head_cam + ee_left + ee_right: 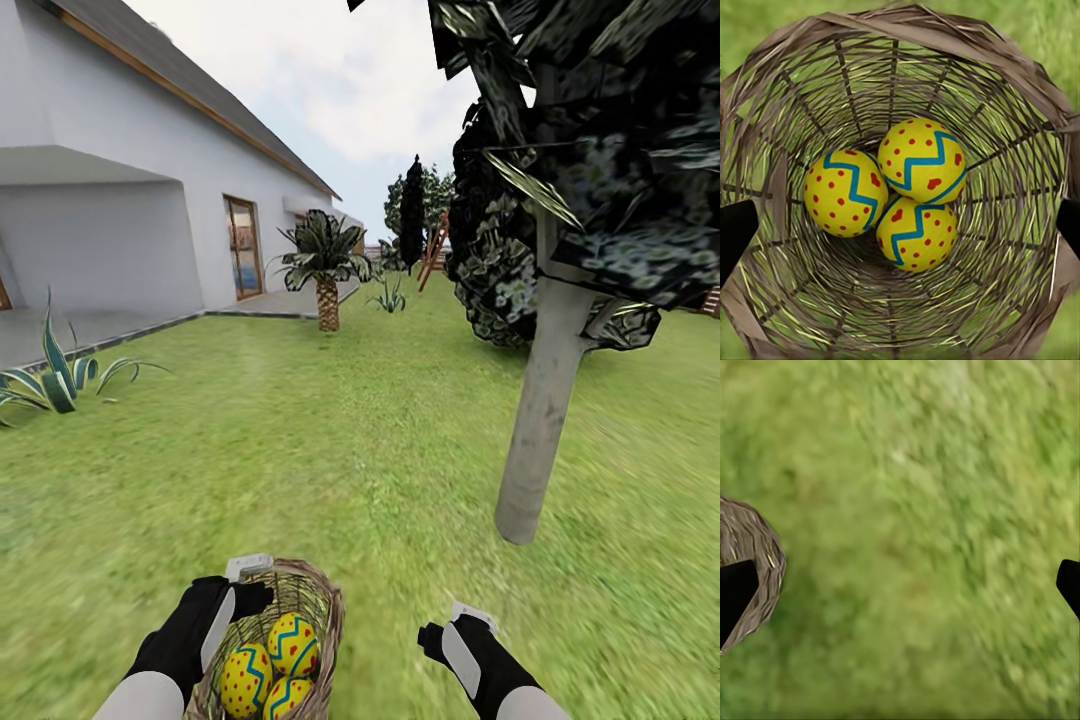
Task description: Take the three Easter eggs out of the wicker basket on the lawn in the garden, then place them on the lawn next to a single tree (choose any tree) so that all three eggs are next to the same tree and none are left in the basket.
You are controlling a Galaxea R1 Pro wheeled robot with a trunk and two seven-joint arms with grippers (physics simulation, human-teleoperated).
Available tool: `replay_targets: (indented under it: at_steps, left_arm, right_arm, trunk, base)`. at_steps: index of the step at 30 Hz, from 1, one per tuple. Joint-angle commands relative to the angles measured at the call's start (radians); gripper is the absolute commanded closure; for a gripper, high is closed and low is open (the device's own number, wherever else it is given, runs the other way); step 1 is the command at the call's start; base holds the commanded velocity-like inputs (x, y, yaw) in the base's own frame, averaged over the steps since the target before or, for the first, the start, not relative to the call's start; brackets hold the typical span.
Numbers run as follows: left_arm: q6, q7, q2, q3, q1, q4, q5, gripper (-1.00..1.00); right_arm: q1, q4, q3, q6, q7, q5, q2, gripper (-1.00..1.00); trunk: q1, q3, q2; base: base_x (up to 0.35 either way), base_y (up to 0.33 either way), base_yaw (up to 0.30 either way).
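Three eggs: yellow Easter eggs with red dots and blue-green zigzags (pixel 922 160), clustered touching at the bottom of the round tan woven wicker basket (pixel 945 34), none removed yet.
Basket position: on the mottled green lawn (pixel 350 450), near the pale grey-trunked tree (pixel 540 420).
Left gripper (pixel 900 225): spread wide, empty, poised above the basket mouth.
Right gripper (pixel 900 585): wide open, empty, over grass just beside the basket.
Risk: pinching between two touching eggs (smooth, round), squirting one aside; snagging the wicker wall, tipping the basket.
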Motion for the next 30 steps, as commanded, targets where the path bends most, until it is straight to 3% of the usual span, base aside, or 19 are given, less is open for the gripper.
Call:
replay_targets:
  at_steps: [1,26,30]
  left_arm:
    - [0.005,-0.001,-0.001,0.005,0.000,-0.002,-0.006,-1.00]
    - [0.005,-0.001,-0.001,0.005,0.000,-0.002,-0.006,-1.00]
    - [0.005,-0.001,-0.001,0.005,0.000,-0.002,-0.006,-1.00]
  right_arm:
    - [0.000,-0.002,0.000,0.003,-0.007,-0.011,0.000,-1.00]
    - [0.000,-0.002,0.001,0.003,-0.007,-0.008,0.000,-1.00]
    - [0.000,-0.002,0.001,0.003,-0.007,-0.008,0.000,-1.00]
  trunk:
    - [-0.004,0.000,0.007]
    - [-0.012,-0.034,0.021]
    - [-0.027,-0.029,0.049]
  base:
    - [0.000,0.000,0.000]
    - [0.000,0.000,0.000]
    - [0.000,0.000,0.000]
